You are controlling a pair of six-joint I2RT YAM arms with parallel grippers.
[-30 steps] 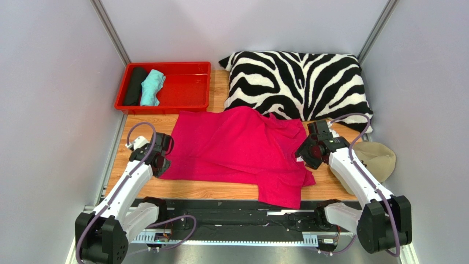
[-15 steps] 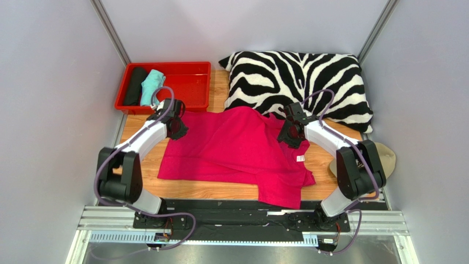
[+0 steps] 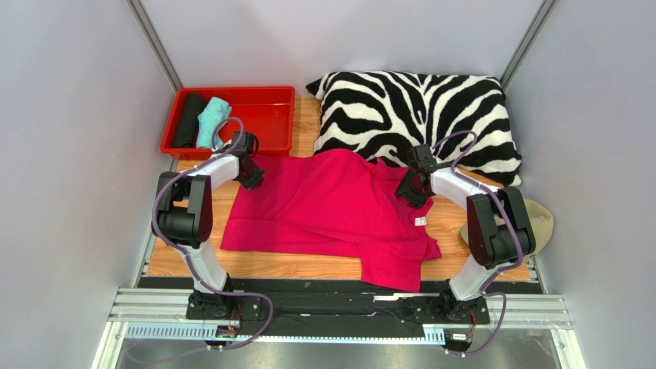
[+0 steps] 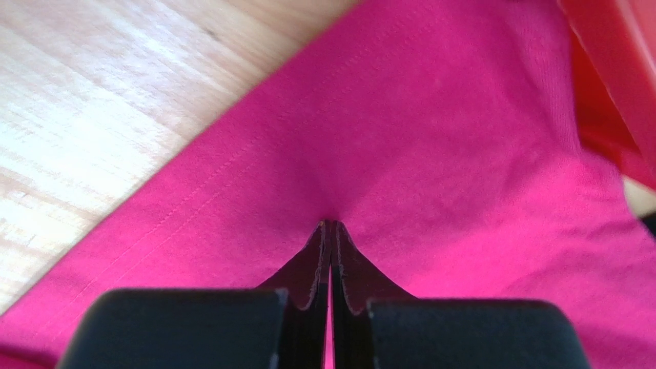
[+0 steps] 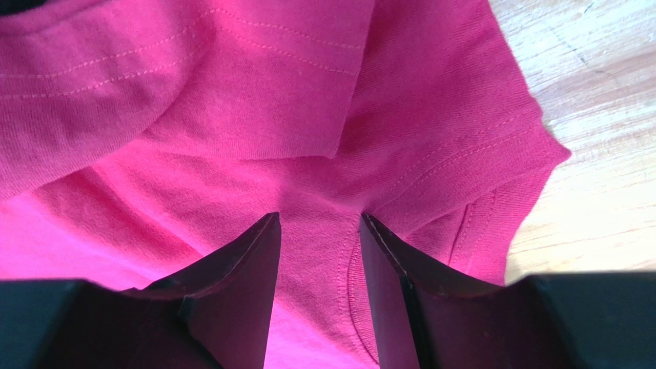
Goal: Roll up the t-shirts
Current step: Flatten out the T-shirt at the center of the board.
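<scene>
The hot-pink t-shirt [image 3: 331, 207] lies spread on the wooden table, its white neck tag [image 3: 420, 221] at the right. My left gripper [image 3: 252, 175] sits at the shirt's far left corner. In the left wrist view its jaws [image 4: 331, 224] are pressed together with the pink cloth [image 4: 431, 154] puckered at their tips. My right gripper [image 3: 413, 192] is at the shirt's far right edge. It is open [image 5: 319, 219], its fingers pressed down on the pink cloth [image 5: 254, 100] by a seam. A black roll [image 3: 188, 119] and a mint-green roll [image 3: 212, 121] lie in the red tray [image 3: 266, 142].
A zebra-striped pillow [image 3: 416, 115] lies at the back right, touching the shirt's far edge. A beige cap [image 3: 531, 223] sits at the right, behind the right arm. The red tray's rim shows in the left wrist view [image 4: 616, 69]. Grey walls close in both sides.
Both arms have moved from the shirt's left and right sides towards its far edge. In the last half second they settled a little lower onto the cloth.
</scene>
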